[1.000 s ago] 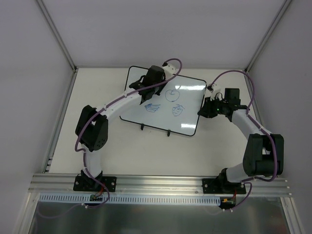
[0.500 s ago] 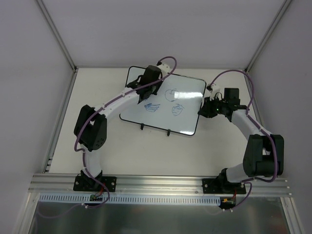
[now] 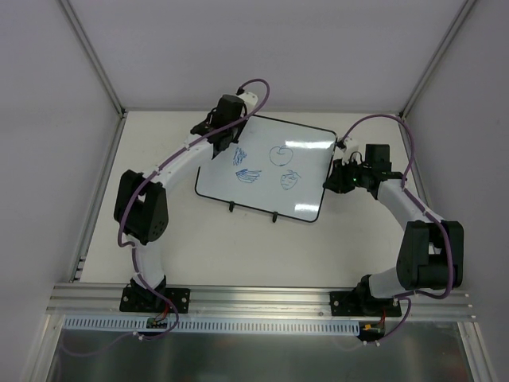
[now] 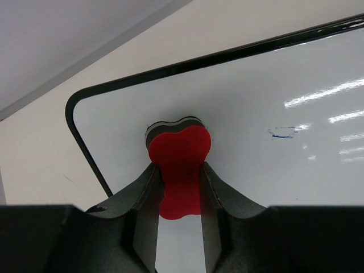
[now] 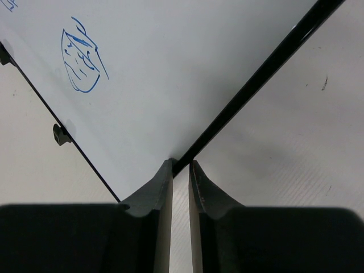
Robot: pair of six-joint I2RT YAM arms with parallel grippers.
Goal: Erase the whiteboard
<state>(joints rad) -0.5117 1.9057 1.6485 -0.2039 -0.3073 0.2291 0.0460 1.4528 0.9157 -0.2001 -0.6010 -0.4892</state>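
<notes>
The left gripper [image 4: 177, 187] clamps a red bone-shaped eraser [image 4: 179, 153] pressed on the glossy white black-framed whiteboard [image 3: 306, 171]; the right gripper [image 5: 181, 170] pinches its edge. Wiping is underway; next, sweep toward the blue doodles [image 3: 246, 173].

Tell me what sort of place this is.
Probably a robot test cell in a lab: plain white walls enclose a bare table, two arms are bolted to a metal rail, and a whiteboard stands at a slant as the workpiece.
</notes>
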